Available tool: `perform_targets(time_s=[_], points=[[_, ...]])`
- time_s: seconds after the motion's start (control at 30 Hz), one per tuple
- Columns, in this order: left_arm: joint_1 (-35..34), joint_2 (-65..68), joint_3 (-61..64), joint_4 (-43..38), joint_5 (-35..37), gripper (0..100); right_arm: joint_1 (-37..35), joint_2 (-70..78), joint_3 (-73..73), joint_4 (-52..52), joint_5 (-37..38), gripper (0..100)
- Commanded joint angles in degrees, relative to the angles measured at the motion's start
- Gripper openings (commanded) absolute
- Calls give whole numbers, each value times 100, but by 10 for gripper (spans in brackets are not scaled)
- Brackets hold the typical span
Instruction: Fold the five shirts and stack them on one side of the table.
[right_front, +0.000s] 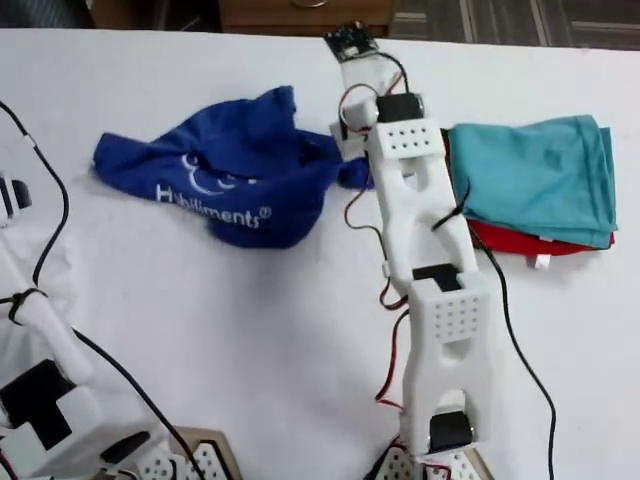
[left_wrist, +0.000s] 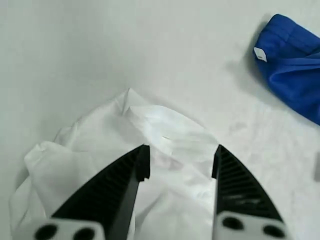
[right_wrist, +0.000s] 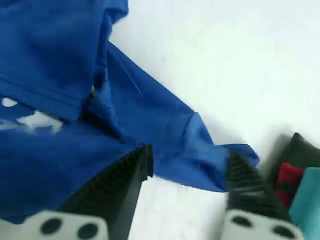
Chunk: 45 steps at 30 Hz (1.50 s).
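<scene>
A crumpled blue shirt (right_front: 230, 180) lies at the middle of the table. My right gripper (right_wrist: 189, 162) stands open over the shirt's right-hand edge, with a blue fold (right_wrist: 200, 150) between its fingers but not clamped. In the high view the right arm (right_front: 430, 250) stretches from the near edge to that spot. My left gripper (left_wrist: 181, 157) is open just above a rumpled white shirt (left_wrist: 100, 150) at the table's left side. A folded teal shirt (right_front: 535, 175) rests on a folded red shirt (right_front: 520, 243) at the right.
The left arm (right_front: 40, 340) and its black cable (right_front: 60, 210) run along the table's left edge. A cable (right_front: 520, 350) trails beside the right arm. The blue shirt's end with a white tag (left_wrist: 292, 60) lies near the white shirt. Bare tabletop (right_front: 250, 340) spreads between the arms.
</scene>
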Motion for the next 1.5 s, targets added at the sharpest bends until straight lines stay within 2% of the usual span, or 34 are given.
perform_targets(time_s=[0.0, 0.3, 0.47, 0.63, 0.83, 0.97, 1.1, 1.17, 1.23, 1.47], points=[[-44, -44, -48, -88, -44, 218, -277, -75, -870, 743, -53, 334], [-44, -44, -31, -123, -44, 218, -1965, -22, -1257, 2237, -62, 267], [-44, -44, -31, -123, -35, 218, -2598, 22, -791, 2158, -264, 268], [-44, -44, -31, -123, -35, 218, -2853, 523, -246, 1648, -457, 268], [-44, -44, -31, -123, -35, 218, -2835, 1218, -220, 1218, -413, 266], [-44, -44, -31, -114, -35, 218, -2457, 1552, -229, 963, -404, 245], [-44, -35, -22, -88, -35, 218, -1956, 1446, -343, 980, -413, 1], [-44, -35, -22, -88, -35, 218, -1736, 1253, -536, 1174, -413, 49], [-44, -35, -22, -88, -35, 218, -1552, 998, -870, 1385, -404, 14], [-9, -35, -22, -88, -9, 220, -1376, -31, -2013, 2615, 185, 19]])
